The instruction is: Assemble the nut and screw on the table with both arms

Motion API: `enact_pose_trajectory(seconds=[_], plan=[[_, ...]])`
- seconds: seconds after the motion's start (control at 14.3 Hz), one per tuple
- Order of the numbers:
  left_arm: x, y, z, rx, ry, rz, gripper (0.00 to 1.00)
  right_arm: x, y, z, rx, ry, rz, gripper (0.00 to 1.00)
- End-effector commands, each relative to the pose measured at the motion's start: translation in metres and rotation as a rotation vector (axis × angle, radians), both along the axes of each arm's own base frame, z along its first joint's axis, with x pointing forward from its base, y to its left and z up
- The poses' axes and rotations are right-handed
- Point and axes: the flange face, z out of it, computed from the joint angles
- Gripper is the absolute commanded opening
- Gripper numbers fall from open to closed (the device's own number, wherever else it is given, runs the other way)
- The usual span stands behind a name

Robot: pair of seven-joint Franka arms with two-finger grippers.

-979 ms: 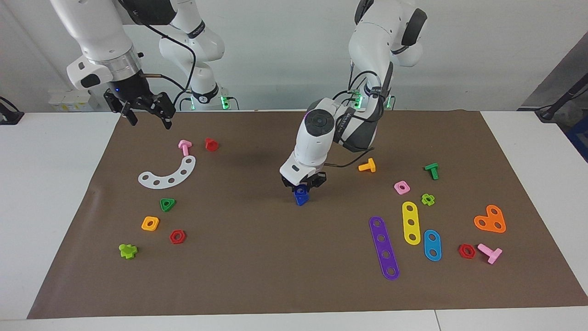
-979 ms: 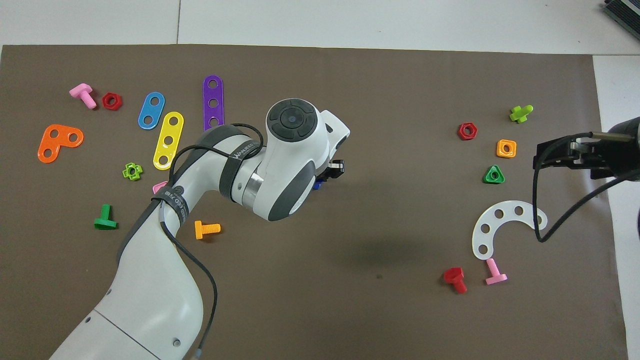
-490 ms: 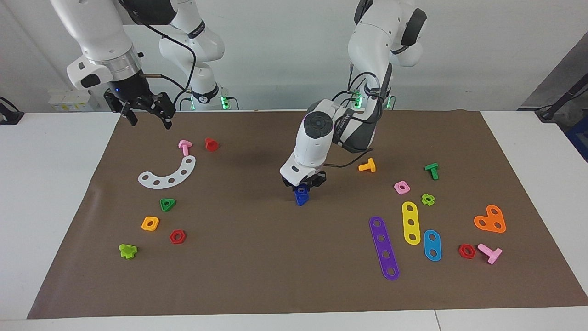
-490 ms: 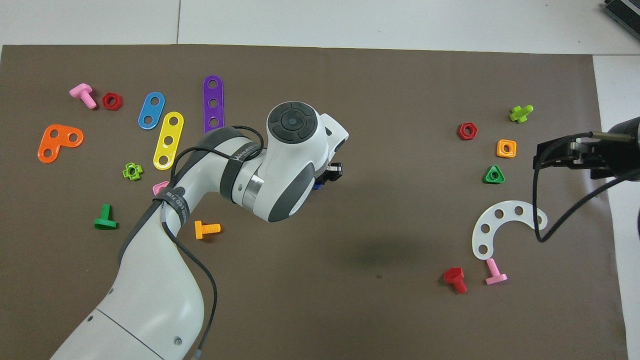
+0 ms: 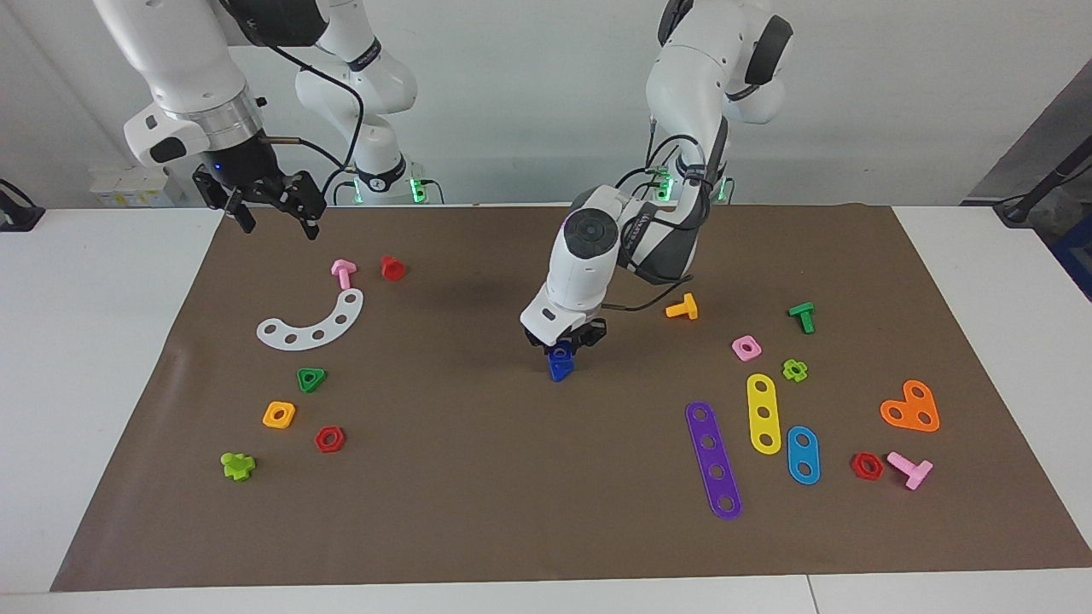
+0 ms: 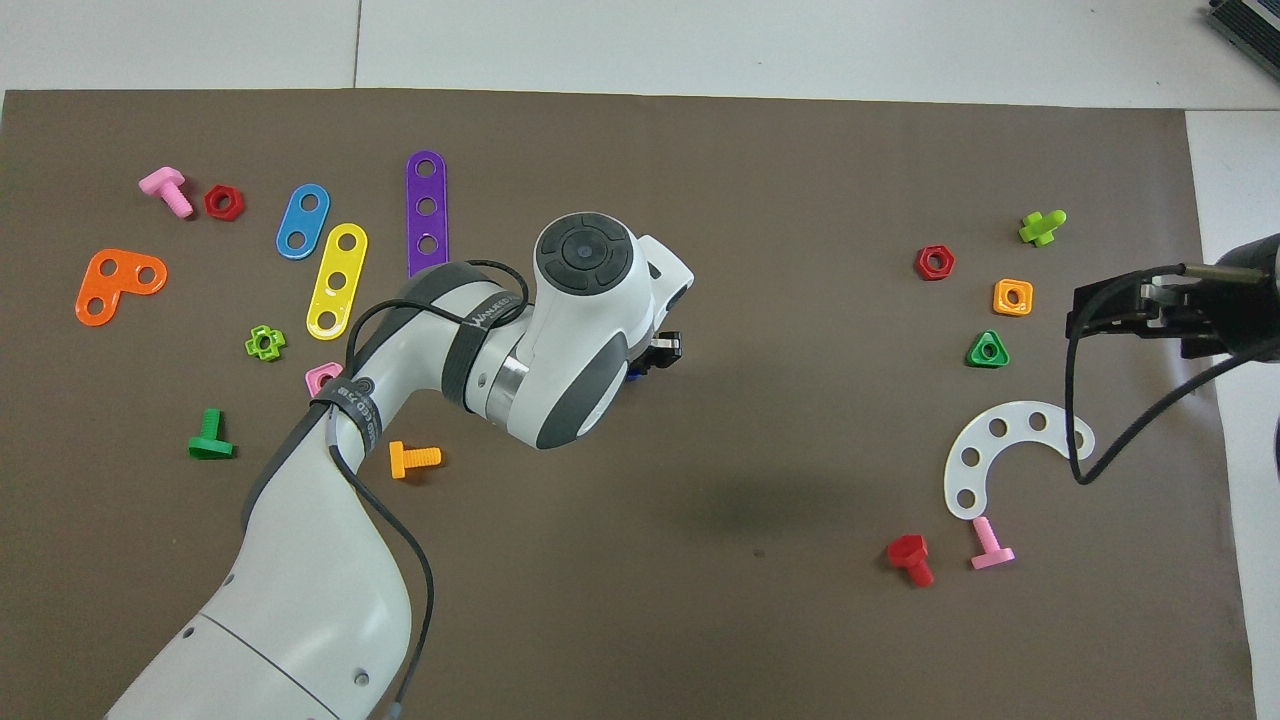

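Observation:
My left gripper is low over the middle of the brown mat on the table and is shut on the dark blue nut, whose centre hole faces up. The dark blue screw hangs right under the nut, joined to it, with its lower end at the mat. In the overhead view the left arm's wrist hides both; only a blue sliver shows beside the left gripper. My right gripper waits open and empty, in the air over the middle of the mat's edge at the right arm's end, and also shows in the overhead view.
A white curved strip, pink bolt, red bolt, green triangular nut and orange square nut lie toward the right arm's end. An orange bolt, pink square nut and flat purple strip lie toward the left arm's end.
The left arm's wrist has shifted and turned slightly above the blue parts, which stay in place. The right arm has not moved.

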Motion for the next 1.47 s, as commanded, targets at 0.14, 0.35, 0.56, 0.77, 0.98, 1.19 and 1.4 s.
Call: enact_pose_trajectory(seconds=[0.14,0.35,0.56,0.77,0.98,1.19,1.4], plan=[[-0.006,0.002,0.003,-0.004,-0.036,0.014,0.12,-0.002,0.000,0.002,0.018,0.010,-0.007,1.00],[-0.005,0.001,0.003,-0.014,-0.049,0.019,0.48,-0.002,0.001,0.002,0.018,0.010,-0.006,1.00],[-0.003,0.001,0.004,-0.019,-0.056,0.021,0.67,-0.002,0.001,0.002,0.018,0.010,-0.006,1.00],[-0.003,0.001,0.005,-0.020,-0.056,0.021,0.72,-0.002,0.000,0.002,0.018,0.010,-0.007,1.00],[0.005,0.005,0.020,-0.014,-0.043,0.029,0.72,-0.002,0.001,0.002,0.018,0.010,-0.006,1.00],[0.035,0.029,0.055,0.016,0.018,0.065,0.71,-0.002,0.000,0.002,0.018,0.010,-0.007,1.00],[0.071,0.102,0.095,0.003,0.016,0.152,0.71,-0.002,0.001,0.002,0.018,0.010,-0.006,1.00]])
